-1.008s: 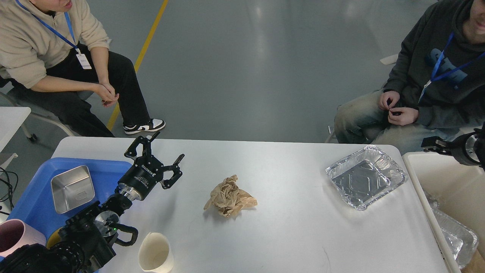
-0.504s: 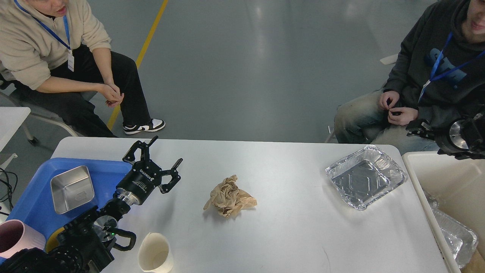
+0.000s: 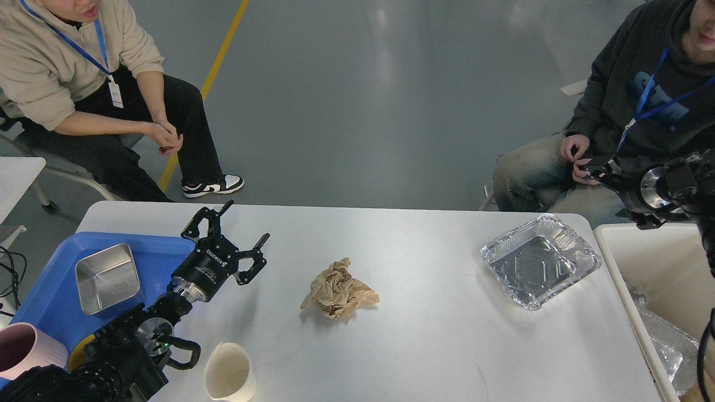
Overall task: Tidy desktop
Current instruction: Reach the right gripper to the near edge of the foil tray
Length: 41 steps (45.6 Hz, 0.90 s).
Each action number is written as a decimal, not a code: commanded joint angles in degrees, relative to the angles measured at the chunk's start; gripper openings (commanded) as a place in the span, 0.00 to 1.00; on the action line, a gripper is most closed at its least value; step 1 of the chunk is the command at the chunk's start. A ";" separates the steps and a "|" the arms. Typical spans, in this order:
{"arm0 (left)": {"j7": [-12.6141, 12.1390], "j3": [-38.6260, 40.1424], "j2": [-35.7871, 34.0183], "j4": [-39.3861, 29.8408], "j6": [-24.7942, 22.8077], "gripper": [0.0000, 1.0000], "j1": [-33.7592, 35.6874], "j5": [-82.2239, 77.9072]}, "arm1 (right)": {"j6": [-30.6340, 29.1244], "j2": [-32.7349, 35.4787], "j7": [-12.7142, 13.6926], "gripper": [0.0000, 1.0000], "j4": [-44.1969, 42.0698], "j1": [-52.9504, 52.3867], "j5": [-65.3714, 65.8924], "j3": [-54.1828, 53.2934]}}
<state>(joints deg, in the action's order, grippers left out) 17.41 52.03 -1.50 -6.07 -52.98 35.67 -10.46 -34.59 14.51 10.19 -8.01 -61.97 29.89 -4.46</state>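
Observation:
The white desktop (image 3: 424, 340) holds a crumpled brown paper (image 3: 339, 290) in the middle, an empty foil tray (image 3: 539, 260) at the right and a cream paper cup (image 3: 229, 373) at the front left. My left gripper (image 3: 246, 221) is open and empty above the table, just right of the blue tray and left of the paper. My right gripper (image 3: 596, 168) is small and dark, beyond the table's far right corner and above the bin; its fingers cannot be told apart.
A blue tray (image 3: 44, 301) at the left holds a steel square container (image 3: 106, 277); a pink cup (image 3: 22, 350) stands by it. A cream-white bin (image 3: 665, 268) at the right holds foil trays (image 3: 667, 346). Two people sit beyond the table's far corners.
My right arm has risen and moved left, from the bin's far edge to above the table's far right corner. My left gripper has drawn back slightly toward me.

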 commanded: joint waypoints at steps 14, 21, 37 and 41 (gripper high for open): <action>-0.01 -0.08 -0.08 0.00 -0.02 0.98 -0.25 0.00 | 5.85 -17.13 7.83 1.00 -20.54 -5.96 -5.20 -24.79; -0.01 -0.09 -0.08 0.00 -0.02 0.98 -0.34 0.00 | 6.20 -23.29 8.27 1.00 -32.31 -10.71 -5.20 -31.82; -0.01 -0.09 -0.26 0.00 -0.02 0.98 -1.22 0.00 | 7.34 -28.40 8.18 1.00 -52.01 -19.86 -5.37 -49.06; -0.01 -0.09 -0.52 0.00 -0.02 0.98 -1.22 0.00 | 7.35 -28.31 8.09 1.00 -52.72 -19.42 -5.46 -50.72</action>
<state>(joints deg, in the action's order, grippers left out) 17.41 51.97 -1.74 -6.07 -52.94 34.49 -10.46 -27.49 -13.70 18.39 -59.54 -81.66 24.56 -52.75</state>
